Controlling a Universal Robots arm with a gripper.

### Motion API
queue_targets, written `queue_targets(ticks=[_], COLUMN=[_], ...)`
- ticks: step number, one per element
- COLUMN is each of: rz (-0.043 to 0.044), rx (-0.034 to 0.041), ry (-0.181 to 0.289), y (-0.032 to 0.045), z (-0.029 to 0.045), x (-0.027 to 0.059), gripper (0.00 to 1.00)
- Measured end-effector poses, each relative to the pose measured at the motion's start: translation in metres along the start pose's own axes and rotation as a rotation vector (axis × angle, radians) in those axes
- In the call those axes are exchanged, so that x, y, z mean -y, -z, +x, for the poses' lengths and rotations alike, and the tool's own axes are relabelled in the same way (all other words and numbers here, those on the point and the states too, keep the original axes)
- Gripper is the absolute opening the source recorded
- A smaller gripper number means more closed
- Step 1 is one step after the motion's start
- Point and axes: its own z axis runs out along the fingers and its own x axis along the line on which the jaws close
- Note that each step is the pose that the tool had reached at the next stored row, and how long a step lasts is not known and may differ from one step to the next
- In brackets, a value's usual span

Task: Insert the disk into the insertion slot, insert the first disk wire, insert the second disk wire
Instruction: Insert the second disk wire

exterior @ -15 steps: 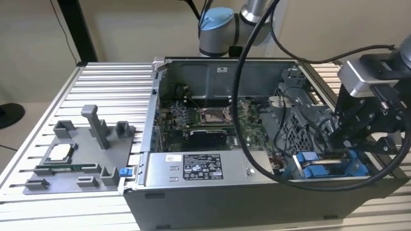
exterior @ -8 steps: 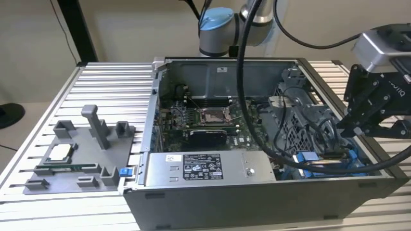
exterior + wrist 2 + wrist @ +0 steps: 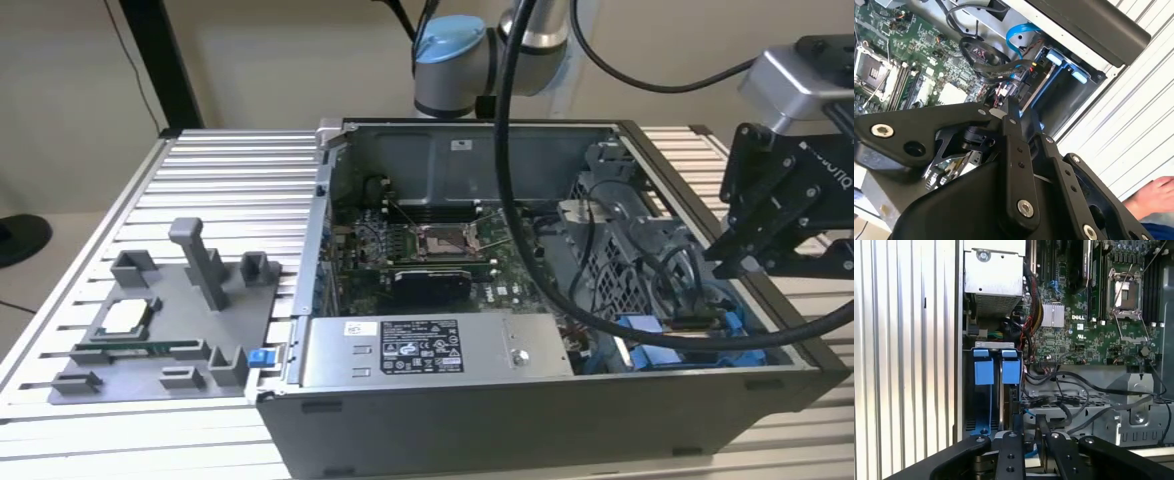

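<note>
above the insertion slot [image 3: 988, 390] with its blue rails, the hand [image 3: 1026, 427] hangs over the dark wires [image 3: 1074, 385]; fingers open, gripping nothing.

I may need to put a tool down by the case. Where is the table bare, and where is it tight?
Bare ribbed table lies between the open computer case and the grey fixture plate, toward the back. It is crowded by the gripper: black cables cross the blue-railed insertion slot.
</note>
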Motion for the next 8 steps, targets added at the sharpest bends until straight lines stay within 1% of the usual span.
queue_targets(ticks=[8], rz=[-0.0011], rx=[-0.0001], ry=[0.0], y=[0.0], z=[0.0], x=[0.0], gripper=[1.0])
